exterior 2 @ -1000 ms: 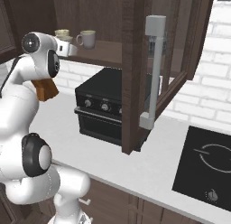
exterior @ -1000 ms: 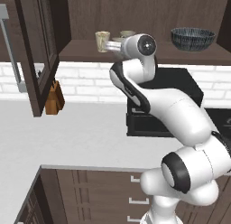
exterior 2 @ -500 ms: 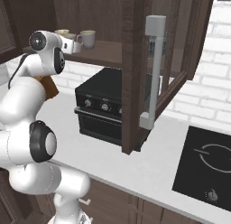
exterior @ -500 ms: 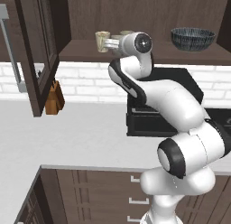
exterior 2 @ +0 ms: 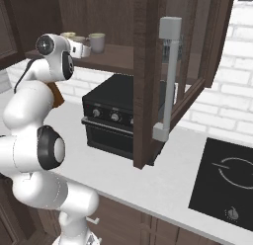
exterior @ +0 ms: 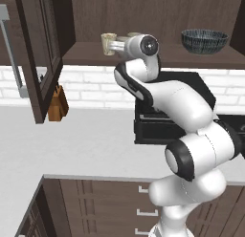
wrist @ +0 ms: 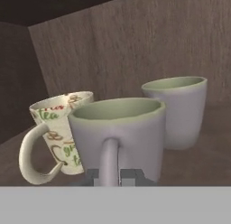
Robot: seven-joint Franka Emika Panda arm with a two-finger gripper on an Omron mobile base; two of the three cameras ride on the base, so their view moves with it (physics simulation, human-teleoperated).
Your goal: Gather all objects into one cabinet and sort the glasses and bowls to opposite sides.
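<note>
On the shelf of the cabinet (exterior: 43, 54), the hand (wrist: 111, 175) is at the handle of a grey cup (wrist: 119, 137), and its fingertips (wrist: 130, 177) stand on both sides of this handle, narrow; I cannot tell if they press it. Just beside it on the left stands a cream cup (wrist: 58, 128) with printed words, and behind on the right a pale grey-green cup (wrist: 178, 110). The dark bowl (exterior: 204, 41) sits well apart, at the right end of the same shelf. A black oven (exterior 2: 116, 118) stands on the table (exterior: 72, 135) below.
</note>
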